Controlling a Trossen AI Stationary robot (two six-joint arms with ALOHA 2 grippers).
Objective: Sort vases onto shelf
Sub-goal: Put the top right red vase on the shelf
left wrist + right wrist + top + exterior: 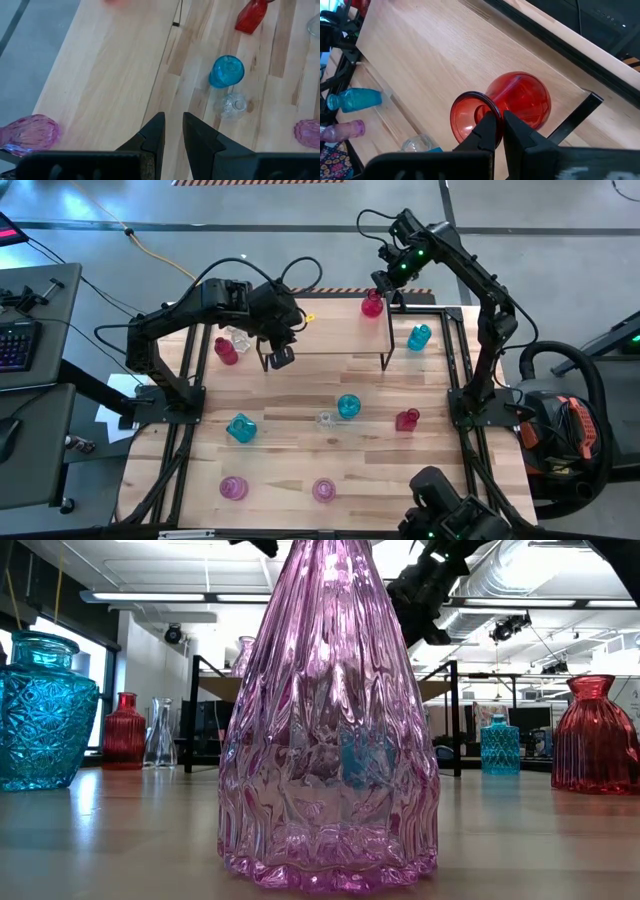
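A red vase (515, 102), translucent and round-bellied with a flared rim, stands on the shelf (330, 332) at its far right corner. The right gripper's (498, 125) fingers are pinching its rim, one finger inside the mouth and one outside.

The shelf is a pale wood board on thin black legs. Over its left end hangs the left gripper (172, 131), its fingers nearly pressed together with a thin slit between them and holding nothing.

Apart from a pink one toward the shelf's left end, the other vases are spread over the slatted worktop (290, 465):
- a red one (226, 350) and a clear one (240, 338) to the left of the shelf
- a teal one (419, 337) to its right
- teal (348, 406), clear (325, 418) and red (407, 419) ones mid-worktop
- a teal one (241, 428) further left
- two pink ones (233, 488) (324, 490) near the front edge
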